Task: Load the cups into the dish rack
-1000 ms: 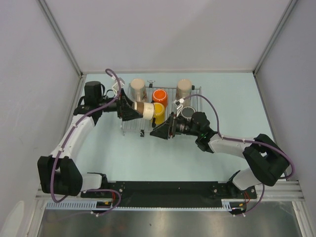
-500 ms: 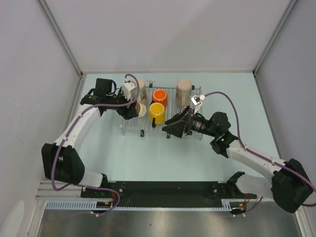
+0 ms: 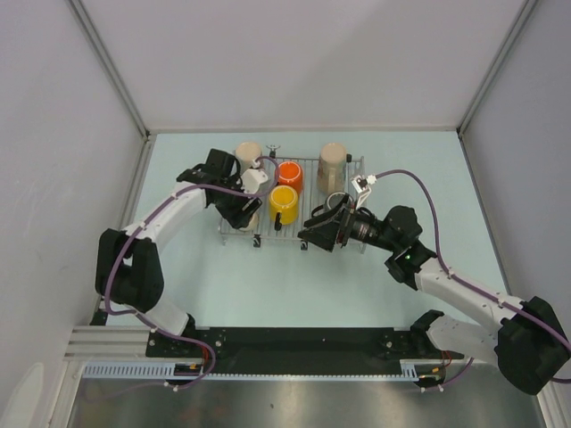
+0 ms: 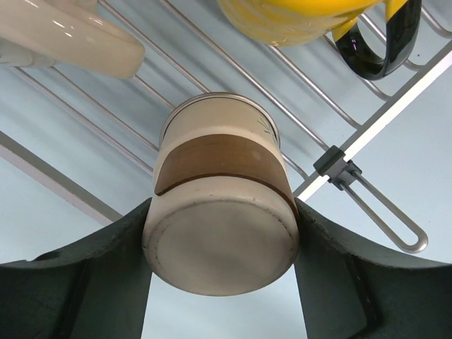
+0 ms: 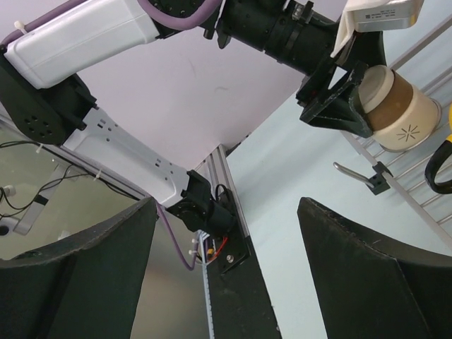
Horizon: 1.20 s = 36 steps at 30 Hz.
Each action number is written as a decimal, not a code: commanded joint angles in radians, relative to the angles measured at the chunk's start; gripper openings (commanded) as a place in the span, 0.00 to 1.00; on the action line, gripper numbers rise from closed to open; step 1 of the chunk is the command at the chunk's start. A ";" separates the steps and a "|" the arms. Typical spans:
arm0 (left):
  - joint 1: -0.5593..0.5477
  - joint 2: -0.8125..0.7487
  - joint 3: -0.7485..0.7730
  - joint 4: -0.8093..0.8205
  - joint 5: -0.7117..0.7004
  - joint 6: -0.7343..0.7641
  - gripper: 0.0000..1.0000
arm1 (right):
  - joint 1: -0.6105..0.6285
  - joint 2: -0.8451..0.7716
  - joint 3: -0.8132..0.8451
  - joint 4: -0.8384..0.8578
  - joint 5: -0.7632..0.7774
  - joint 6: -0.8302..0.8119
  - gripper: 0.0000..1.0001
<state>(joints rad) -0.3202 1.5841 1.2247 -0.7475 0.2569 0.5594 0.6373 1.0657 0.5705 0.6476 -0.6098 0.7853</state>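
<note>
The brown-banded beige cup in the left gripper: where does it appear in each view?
Top external: the cup is at the dish rack's left end, mostly hidden under the left gripper.
Left wrist: centre, between the jaws.
Right wrist: upper right.
Shared landmark: the rack's black foot clip.

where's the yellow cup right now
In the top view the yellow cup sits in the middle of the dish rack, directly below the orange-red cup in the picture.
</note>
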 commanded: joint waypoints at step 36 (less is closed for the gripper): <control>-0.045 -0.152 -0.054 0.347 -0.093 -0.182 1.00 | 0.015 0.013 -0.006 0.046 0.004 -0.008 0.87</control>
<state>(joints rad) -0.3599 1.3926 1.1995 -0.5285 0.2386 0.4191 0.6449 1.0798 0.5640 0.6502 -0.6094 0.7853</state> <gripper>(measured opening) 0.996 0.869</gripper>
